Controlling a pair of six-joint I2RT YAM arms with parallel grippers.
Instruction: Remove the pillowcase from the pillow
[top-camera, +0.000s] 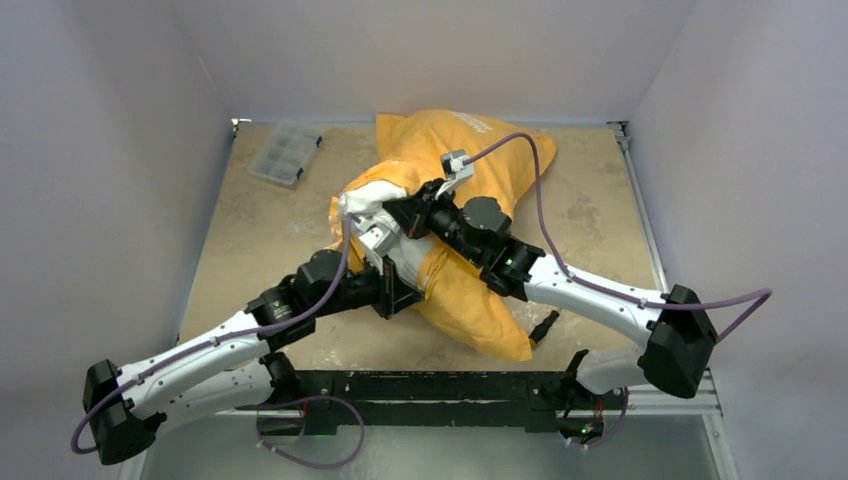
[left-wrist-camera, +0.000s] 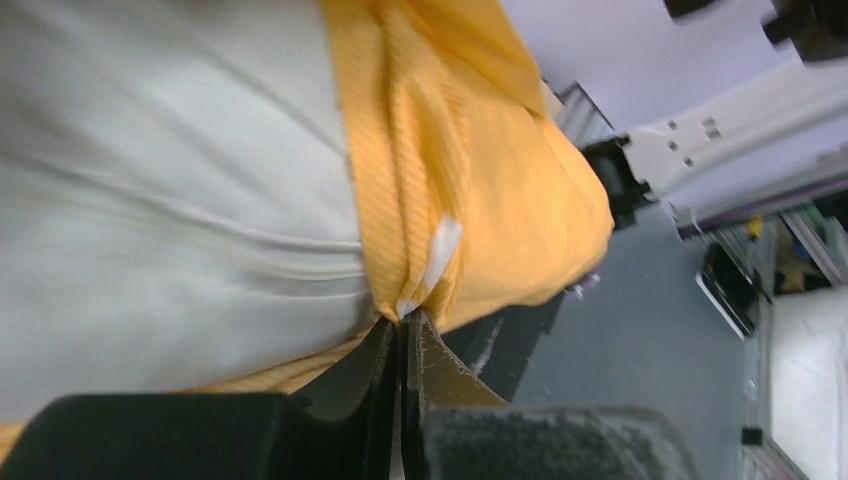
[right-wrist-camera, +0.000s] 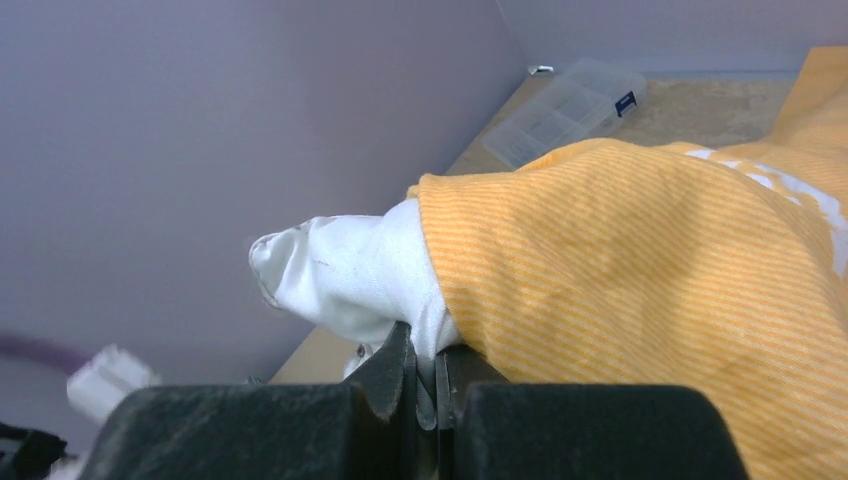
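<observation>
The orange-yellow pillowcase (top-camera: 470, 295) lies across the middle of the table, with the white pillow (top-camera: 365, 195) sticking out of its left side. My left gripper (top-camera: 405, 290) is shut on the pillowcase's hem beside a small white label (left-wrist-camera: 440, 250). In the left wrist view the pillow (left-wrist-camera: 170, 200) fills the left and the pillowcase (left-wrist-camera: 490, 200) the right, with the left gripper (left-wrist-camera: 405, 318) at the hem. My right gripper (top-camera: 393, 212) is shut on the pillow's white cloth. The right wrist view shows the right gripper (right-wrist-camera: 430, 350), the pillow's corner (right-wrist-camera: 350, 265) and the pillowcase (right-wrist-camera: 650, 250).
A clear plastic box (top-camera: 285, 153) sits at the back left of the table and also shows in the right wrist view (right-wrist-camera: 565, 110). A dark screwdriver (top-camera: 543, 327) lies at the front right by the pillowcase's corner. White walls close in three sides.
</observation>
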